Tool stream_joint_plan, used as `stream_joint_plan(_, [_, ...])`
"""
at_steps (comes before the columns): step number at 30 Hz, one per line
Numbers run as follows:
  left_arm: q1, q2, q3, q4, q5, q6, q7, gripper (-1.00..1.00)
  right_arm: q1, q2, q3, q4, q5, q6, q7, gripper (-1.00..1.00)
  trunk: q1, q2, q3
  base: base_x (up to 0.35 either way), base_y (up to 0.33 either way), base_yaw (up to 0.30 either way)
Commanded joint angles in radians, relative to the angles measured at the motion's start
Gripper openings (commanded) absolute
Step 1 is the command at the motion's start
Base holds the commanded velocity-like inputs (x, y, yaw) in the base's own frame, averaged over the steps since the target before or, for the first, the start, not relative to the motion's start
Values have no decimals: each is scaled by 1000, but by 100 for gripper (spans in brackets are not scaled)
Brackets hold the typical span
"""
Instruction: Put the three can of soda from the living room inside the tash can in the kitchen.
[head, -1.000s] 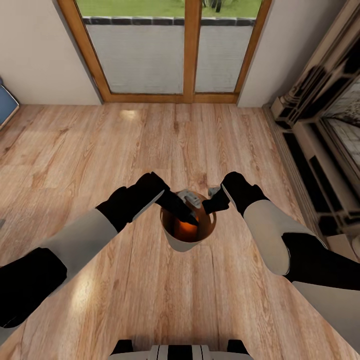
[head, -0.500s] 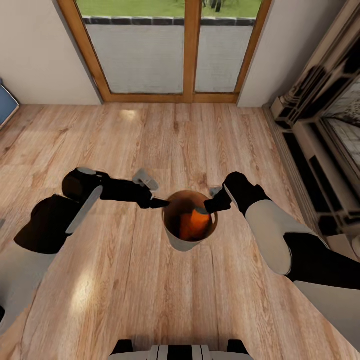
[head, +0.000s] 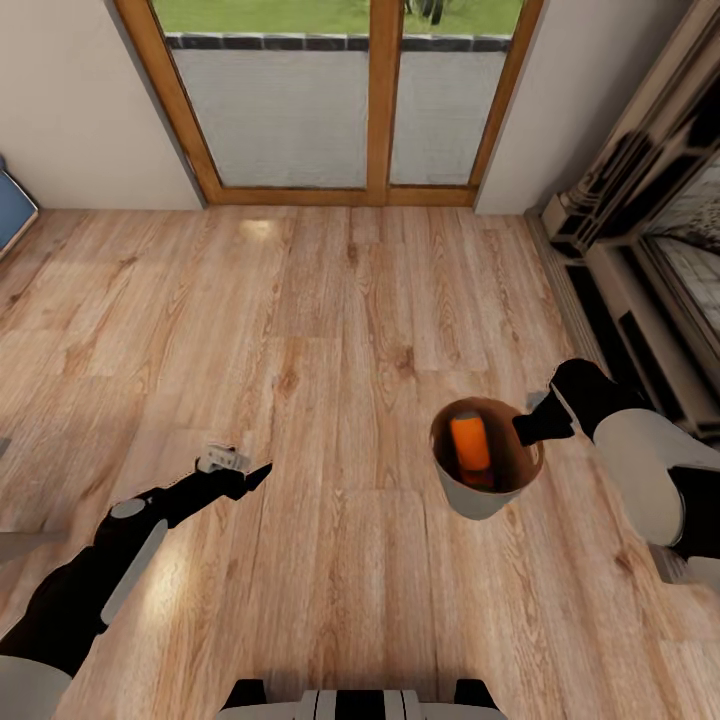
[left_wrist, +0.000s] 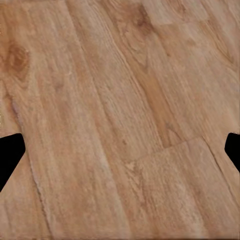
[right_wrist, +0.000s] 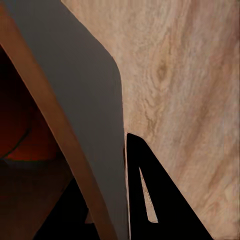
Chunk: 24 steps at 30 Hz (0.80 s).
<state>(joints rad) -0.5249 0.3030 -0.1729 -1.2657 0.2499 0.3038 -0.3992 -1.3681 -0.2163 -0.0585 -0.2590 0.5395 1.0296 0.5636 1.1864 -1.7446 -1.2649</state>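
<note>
the bin (head: 470, 495) is pinched at its 3 o'clock rim by the right claw (head: 520, 432), a can (head: 468, 442) seen inside. light, stiff and smooth-walled by the look, so best carried level. the left claw (head: 240, 470) is spread wide, empty.

A can of soda (head: 469, 443) lies inside the tash can (head: 478, 497).

Home living room: wood floor (head: 330, 300), wood-framed glass doors (head: 340, 95), stone fireplace (head: 660, 240).
</note>
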Motion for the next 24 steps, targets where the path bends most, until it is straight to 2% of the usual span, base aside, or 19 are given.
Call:
stream_joint_plan(1, [18, 0, 0, 7, 0, -25, 7, 100, 0, -20, -25, 8, -77, 18, 40, -100, 0, 0, 0, 0, 0, 0])
stream_joint_plan(4, [37, -1, 0, 13, -1, -51, 20, 100, 0, -52, -25, 23, -78, 18, 41, -100, 4, -7, -3, 0, 0, 0])
stream_joint_plan(5, [45, -1, 0, 17, -1, -62, 35, 100, 1, -76, -26, 31, -78, 18, 41, -100, 4, -7, -3, 0, 0, 0])
stream_joint_plan(7, [49, -1, -1, 20, -2, -66, 49, 100, 1, -89, -25, 35, -79, 18, 41, -100, 4, -7, -3, 0, 0, 0])
stream_joint_plan(11, [50, -1, -2, 22, -3, -69, 58, 100, 1, -93, -24, 36, -79, 18, 41, -100, 4, -7, -3, 0, 0, 0])
stream_joint_plan(24, [51, -7, -3, 25, -4, -70, 68, 100, 3, -98, -24, 35, -78, 18, 41, -100, 54, -98, -44, 0, 0, 0])
